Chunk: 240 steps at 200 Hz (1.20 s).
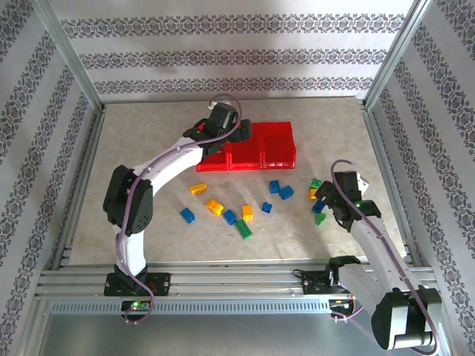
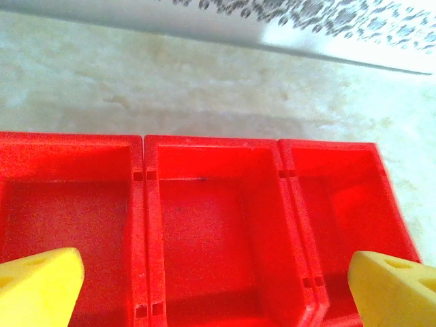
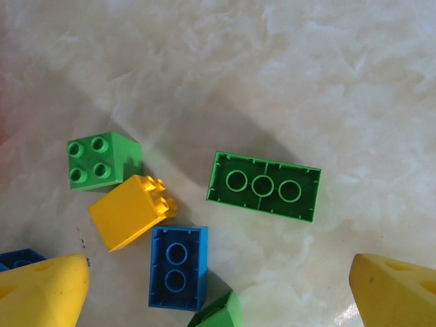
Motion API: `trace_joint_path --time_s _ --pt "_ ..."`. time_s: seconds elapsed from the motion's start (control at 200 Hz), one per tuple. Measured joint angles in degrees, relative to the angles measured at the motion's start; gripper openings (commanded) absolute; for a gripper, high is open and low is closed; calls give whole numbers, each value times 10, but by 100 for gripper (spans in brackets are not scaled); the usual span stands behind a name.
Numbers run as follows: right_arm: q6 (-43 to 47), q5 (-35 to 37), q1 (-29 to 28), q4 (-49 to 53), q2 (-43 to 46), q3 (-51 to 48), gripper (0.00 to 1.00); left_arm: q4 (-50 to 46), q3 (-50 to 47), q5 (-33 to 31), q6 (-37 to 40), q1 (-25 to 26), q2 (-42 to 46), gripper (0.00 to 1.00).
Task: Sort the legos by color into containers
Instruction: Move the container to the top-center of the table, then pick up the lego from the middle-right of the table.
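Your left claw (image 2: 216, 283) hangs spread wide over the containers (image 2: 211, 143), their bare red floors showing below and ahead of it. Your right claw (image 3: 218, 286) is spread too, with legos (image 3: 263, 186) lying on the surface (image 3: 340, 82) just ahead of it.

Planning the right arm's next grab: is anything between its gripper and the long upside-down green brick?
Nothing visible. The long green brick lies alone ahead of the open right gripper; the blue brick and yellow brick sit apart, to its left.
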<state>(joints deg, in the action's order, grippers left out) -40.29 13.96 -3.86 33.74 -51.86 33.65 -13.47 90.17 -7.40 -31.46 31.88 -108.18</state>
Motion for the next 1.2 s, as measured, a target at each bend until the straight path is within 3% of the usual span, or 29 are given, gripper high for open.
trace_joint_path --time_s 0.315,0.535,0.924,1.199 --pt "25 -8 0 0 -42 38 81 115 -251 1 26 0 160 100" --pt "44 -17 -10 -1 -118 83 78 207 -420 -7 27 0 273 100" --pt "78 -36 -20 -1 -279 196 72 237 -574 -101 -5 0 421 100" --pt "101 -86 0 3 -387 260 70 238 -607 -142 -23 -1 466 100"
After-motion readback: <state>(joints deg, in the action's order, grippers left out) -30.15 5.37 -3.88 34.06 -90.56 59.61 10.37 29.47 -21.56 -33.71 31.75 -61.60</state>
